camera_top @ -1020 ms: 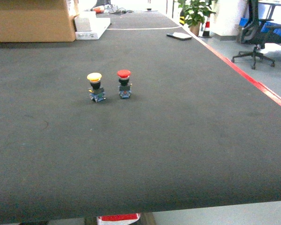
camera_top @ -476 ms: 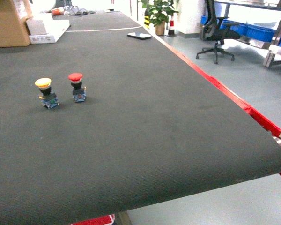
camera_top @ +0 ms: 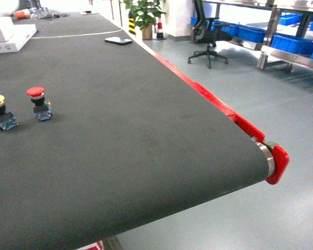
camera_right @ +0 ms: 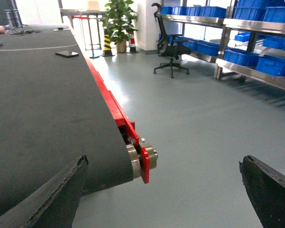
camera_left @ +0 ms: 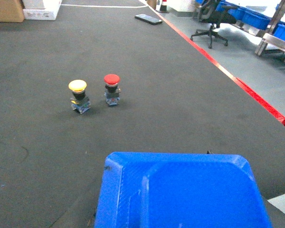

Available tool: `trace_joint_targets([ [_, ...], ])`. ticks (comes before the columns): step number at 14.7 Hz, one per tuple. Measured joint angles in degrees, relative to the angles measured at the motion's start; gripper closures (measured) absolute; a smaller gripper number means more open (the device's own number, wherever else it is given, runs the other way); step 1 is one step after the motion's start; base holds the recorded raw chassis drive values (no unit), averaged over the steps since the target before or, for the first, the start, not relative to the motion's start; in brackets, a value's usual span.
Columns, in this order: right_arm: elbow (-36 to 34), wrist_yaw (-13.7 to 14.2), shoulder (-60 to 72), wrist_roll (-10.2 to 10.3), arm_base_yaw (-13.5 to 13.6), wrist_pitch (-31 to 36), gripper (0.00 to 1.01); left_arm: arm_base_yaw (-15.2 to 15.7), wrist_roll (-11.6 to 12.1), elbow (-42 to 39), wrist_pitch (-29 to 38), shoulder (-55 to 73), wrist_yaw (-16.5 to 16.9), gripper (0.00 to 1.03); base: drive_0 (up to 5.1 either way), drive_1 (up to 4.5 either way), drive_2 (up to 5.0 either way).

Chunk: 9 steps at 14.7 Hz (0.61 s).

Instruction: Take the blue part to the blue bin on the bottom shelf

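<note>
Transit with blue part (camera_left: pixel 180 190) aboard

It fills the lower middle of our left wrist view, close under the left hand, whose grip we cannot tell; right hand (camera_right: pixel 164 161) gapes empty. We should swing smoothly off the counter (camera_top: pixel 146 130) toward the blue bins (camera_top: pixel 297 44).

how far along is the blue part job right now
Done: the blue part is off the belt, sitting right under the left wrist camera, apparently carried; that pincer is hidden. In hand: the head view faces steel racks holding blue bins across the floor. Left: getting there and dropping it into the bottom-shelf bin.
</note>
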Motion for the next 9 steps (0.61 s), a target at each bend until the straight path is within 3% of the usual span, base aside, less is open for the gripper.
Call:
trace_joint_targets([
  [9,0.00,0.02,0.00,0.00,0.00,0.02,0.03,0.00,0.00,0.00,0.00,0.00,0.00,0.59,-1.6,-1.65,-1.6],
])
